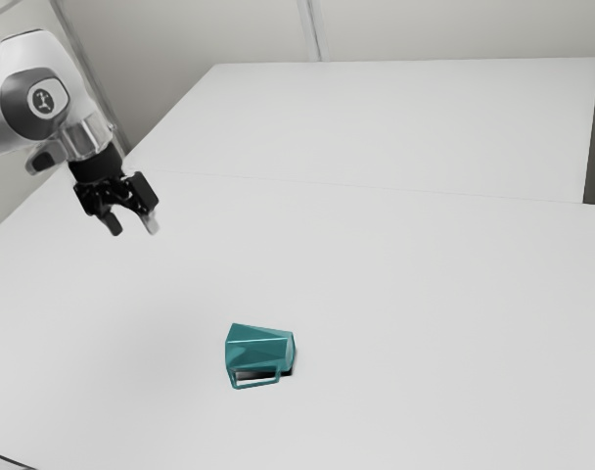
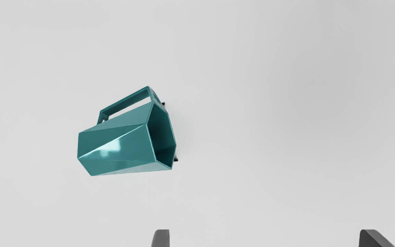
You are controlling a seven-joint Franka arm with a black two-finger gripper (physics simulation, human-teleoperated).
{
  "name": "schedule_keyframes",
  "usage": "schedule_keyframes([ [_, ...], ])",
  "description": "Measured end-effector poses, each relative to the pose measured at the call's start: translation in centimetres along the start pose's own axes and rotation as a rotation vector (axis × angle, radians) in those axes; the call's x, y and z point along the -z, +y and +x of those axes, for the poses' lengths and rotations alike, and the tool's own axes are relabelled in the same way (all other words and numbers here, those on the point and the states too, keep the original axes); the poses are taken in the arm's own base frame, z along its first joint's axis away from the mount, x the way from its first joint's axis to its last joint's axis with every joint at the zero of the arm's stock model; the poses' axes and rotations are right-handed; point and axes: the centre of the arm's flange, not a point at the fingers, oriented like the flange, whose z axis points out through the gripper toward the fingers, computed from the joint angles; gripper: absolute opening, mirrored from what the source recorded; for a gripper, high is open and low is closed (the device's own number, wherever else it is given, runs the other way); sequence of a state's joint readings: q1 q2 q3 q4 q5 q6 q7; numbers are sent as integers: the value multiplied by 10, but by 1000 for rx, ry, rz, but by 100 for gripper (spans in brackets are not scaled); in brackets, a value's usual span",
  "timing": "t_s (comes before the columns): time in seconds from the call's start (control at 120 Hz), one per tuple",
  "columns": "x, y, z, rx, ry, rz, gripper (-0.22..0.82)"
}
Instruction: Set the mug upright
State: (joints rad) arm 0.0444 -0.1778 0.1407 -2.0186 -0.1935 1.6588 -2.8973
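Mug (image 1: 260,351) is on its side on the white table (image 1: 425,284) – not upright, so the goal isn't met. Exterior view, twelve o'clock at the top: mug sits between four and five o'clock from the gripper (image 1: 133,227), well apart from it. Handle (image 1: 255,382) is toward six; mouth looks to point about nine, base about three, judging by both views together.

Jaws are open: fingers (image 2: 161,239) wide apart in the wrist view, nothing held. Gripper is up off the table, no contact with the mug.

Progress: nothing of the uprighting is done as the scene stands; I'd call this the approach stage. Left to do – reach over toward that four-to-five o'clock spot, come down, grip the body or handle, lift, turn the mouth to face up, set it on its base, let go. Risk: smooth slanted faces might slip or roll in a loose grip.
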Motion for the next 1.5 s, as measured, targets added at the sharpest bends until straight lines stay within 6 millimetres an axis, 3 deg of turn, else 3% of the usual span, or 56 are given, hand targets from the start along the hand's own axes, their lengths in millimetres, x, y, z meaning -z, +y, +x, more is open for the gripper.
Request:
schedule_keyframes([
  [0.192, -85, 1, 10, 85, 62, 199, 60],
  [0.508, -164, 4, 21, 234, 77, 388, 60],
  [0.783, -208, 10, 0, 364, 59, 483, 60],
  [1.058, -233, 4, -6, 453, 46, 564, 60],
  [1.5, -254, -40, -11, 462, 55, 621, 60],
])
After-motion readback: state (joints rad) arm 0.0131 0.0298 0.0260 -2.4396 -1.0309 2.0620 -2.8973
